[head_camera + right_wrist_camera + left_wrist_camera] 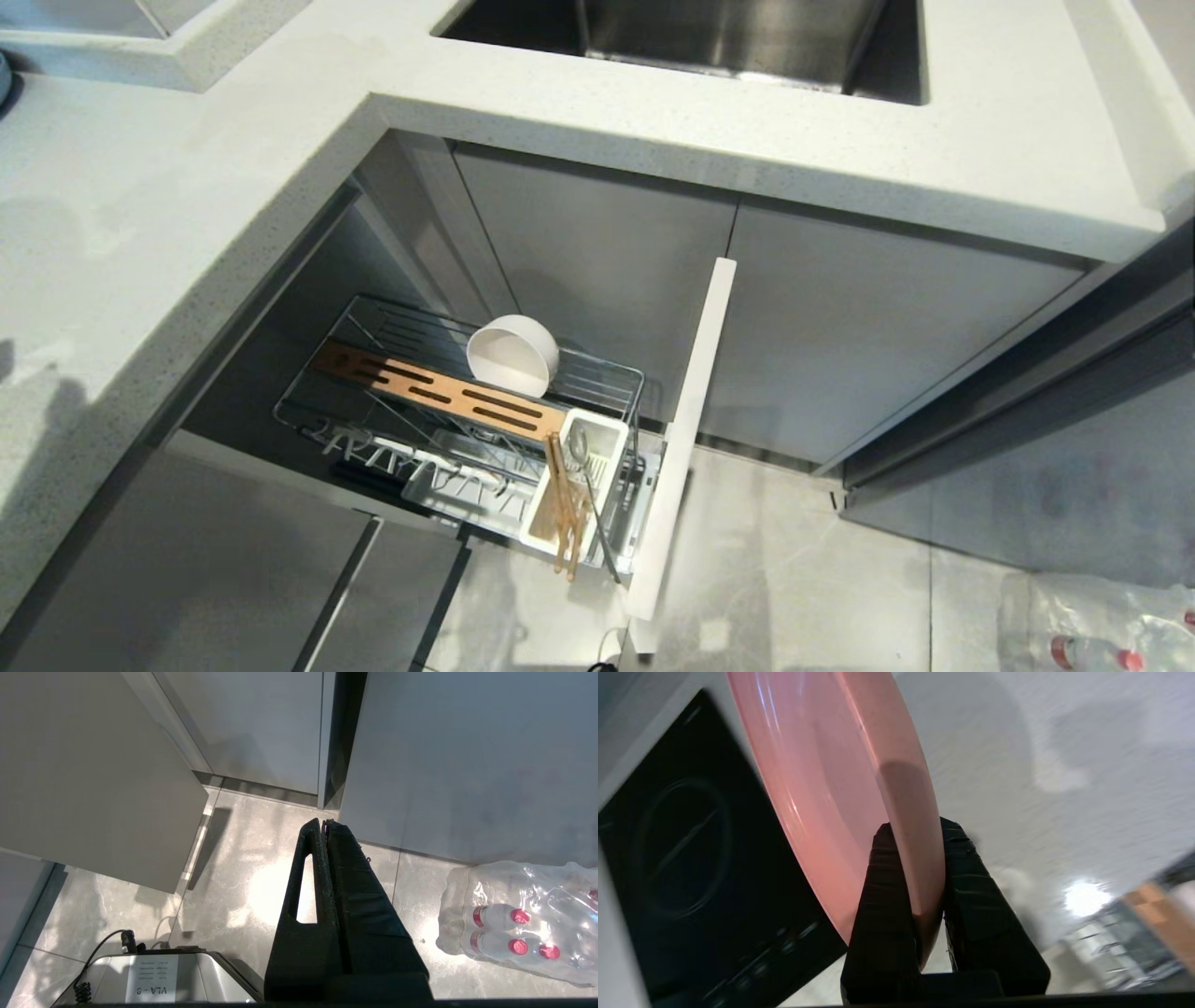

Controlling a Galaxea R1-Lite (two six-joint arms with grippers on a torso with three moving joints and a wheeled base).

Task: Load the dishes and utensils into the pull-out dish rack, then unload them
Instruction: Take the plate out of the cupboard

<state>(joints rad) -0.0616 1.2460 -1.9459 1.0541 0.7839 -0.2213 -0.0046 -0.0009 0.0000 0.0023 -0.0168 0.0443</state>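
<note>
The left hand pinches the rim of the pink plate, one finger on each face, and holds it on edge above the pale tabletop, with a black hob set into the tabletop beside it. This hand is outside the head view.

The rack stands pulled out from under the tabletop, fixed to its white drawer front. The bowl sits tilted on its side in the rack, just behind the wooden strip. The chopsticks and the spoon lean in the white box at the end of the rack next to the drawer front.

The right hand hangs over the floor with its fingers pressed together on nothing, near a pack of bottles.
</note>
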